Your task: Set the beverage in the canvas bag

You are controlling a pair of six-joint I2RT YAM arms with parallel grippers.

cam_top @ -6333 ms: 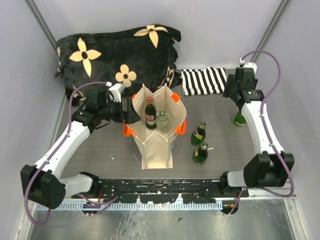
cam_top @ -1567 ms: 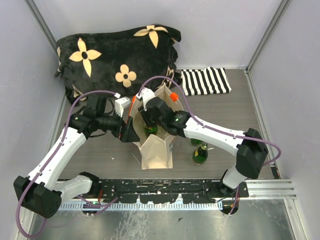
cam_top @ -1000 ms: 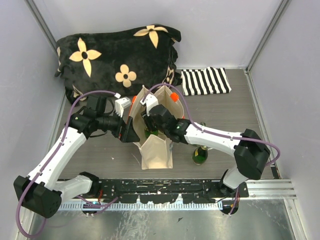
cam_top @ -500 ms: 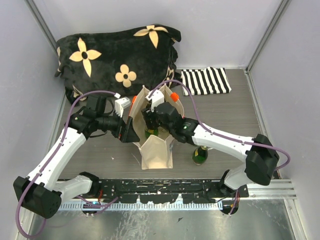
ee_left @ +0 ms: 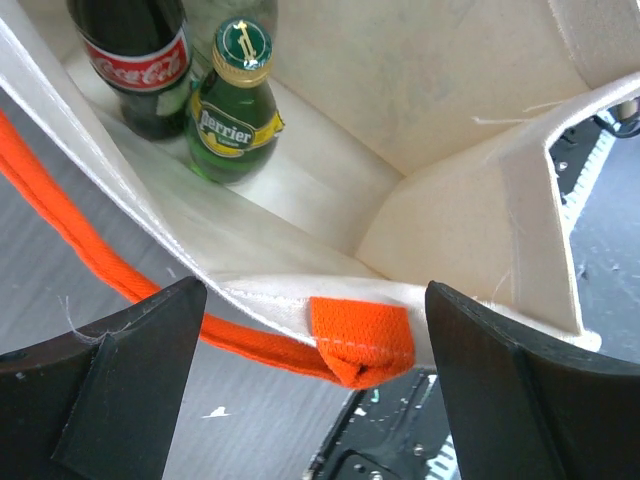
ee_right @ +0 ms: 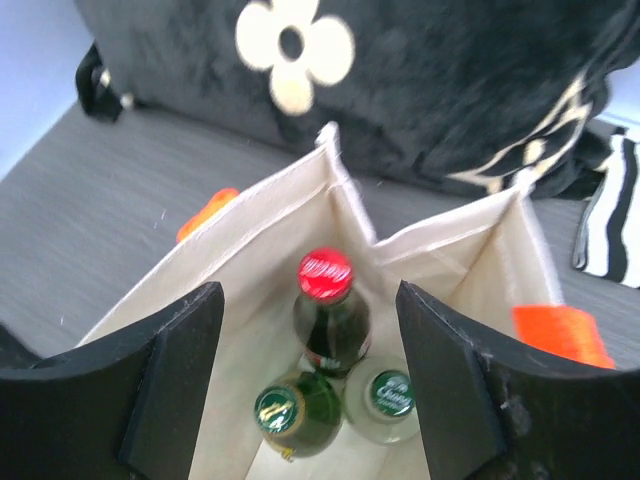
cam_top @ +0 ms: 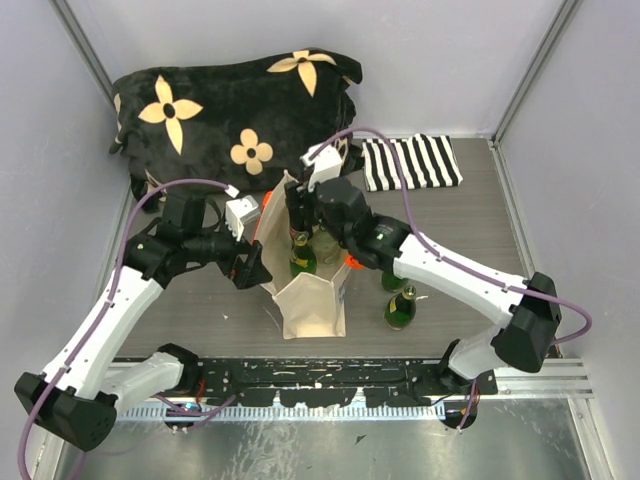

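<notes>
Right wrist view: right end effector gapes above beige canvas bag; round-capped, seemingly glass bottles inside.

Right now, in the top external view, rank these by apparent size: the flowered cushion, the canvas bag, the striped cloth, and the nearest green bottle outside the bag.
1. flowered cushion
2. canvas bag, though it stands tall, so nearness to the camera may enlarge it
3. striped cloth
4. green bottle

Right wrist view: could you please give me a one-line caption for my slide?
Open right gripper above the canvas bag, which holds three bottles.
</notes>
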